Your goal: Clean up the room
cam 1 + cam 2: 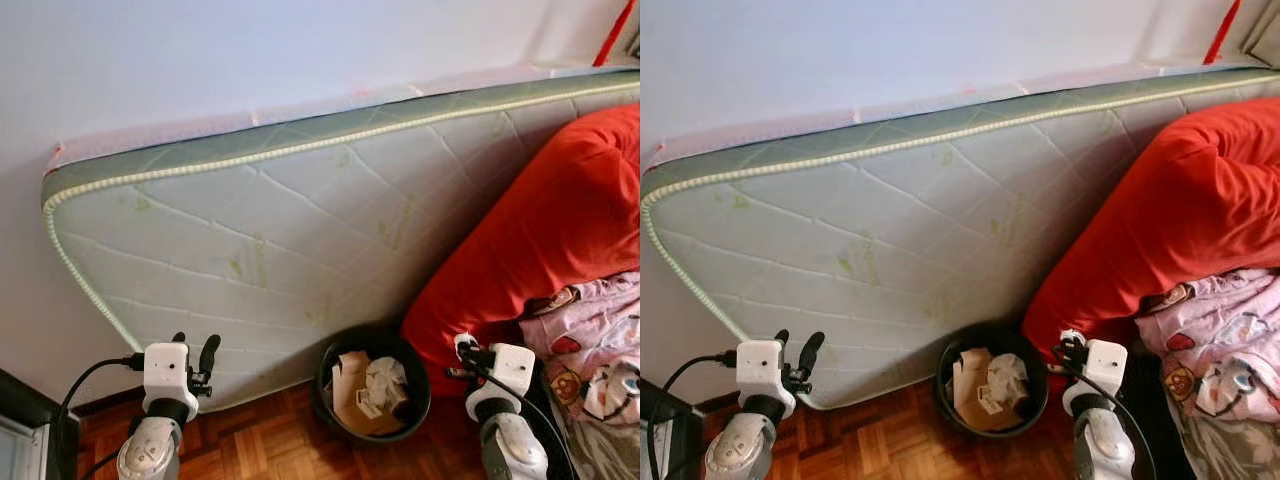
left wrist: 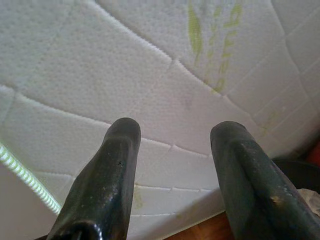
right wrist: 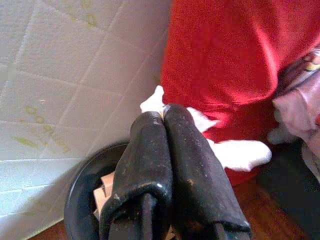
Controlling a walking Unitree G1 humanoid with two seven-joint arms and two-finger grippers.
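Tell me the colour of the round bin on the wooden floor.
Black. The round bin, stuffed with cardboard and paper scraps, shows best in the left eye view.

Mattress (image 1: pixel 270 250) leans on the wall (image 1: pixel 200 50).
Bin (image 1: pixel 371 388) stands before it on the floor (image 1: pixel 260 440); cushion (image 1: pixel 530 230) to the right.

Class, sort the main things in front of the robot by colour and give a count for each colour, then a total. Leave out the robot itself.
White with green trim: 1, the mattress leaning on the wall
Red: 1, the red bedding
Pink: 1, the pink patterned cloth
Black: 1, the waste bin holding scrap paper
White: 1, the tissue pinched in the right gripper
Total: 5
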